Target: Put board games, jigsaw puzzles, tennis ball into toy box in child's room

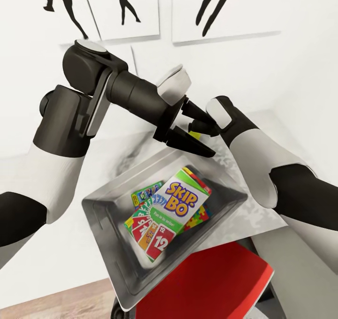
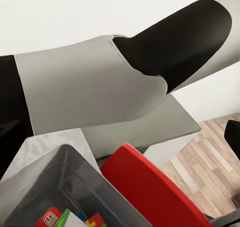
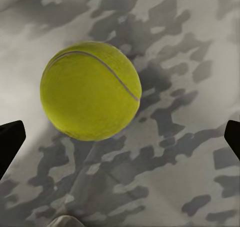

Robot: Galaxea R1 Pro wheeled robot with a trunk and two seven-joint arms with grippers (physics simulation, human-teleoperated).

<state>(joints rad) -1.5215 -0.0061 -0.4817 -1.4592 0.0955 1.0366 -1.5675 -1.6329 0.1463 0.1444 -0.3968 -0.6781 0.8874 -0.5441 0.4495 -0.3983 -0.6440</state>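
The tennis ball lies on the mottled grey table. My right gripper is open, one dark fingertip on each side of the ball and not touching it. In the head view a yellow sliver of the ball peeks out behind the right gripper, just beyond the toy box. Inside the box lie the Skip-Bo board game, a green-edged board game and a jigsaw puzzle. My left gripper hovers open and empty over the box's far rim, crossing in front of the right one.
A red chair stands right in front of the table, under the toy box's near corner, and also appears in the left wrist view as the chair. My right forearm crosses close before the left wrist camera. Wood floor lies beyond.
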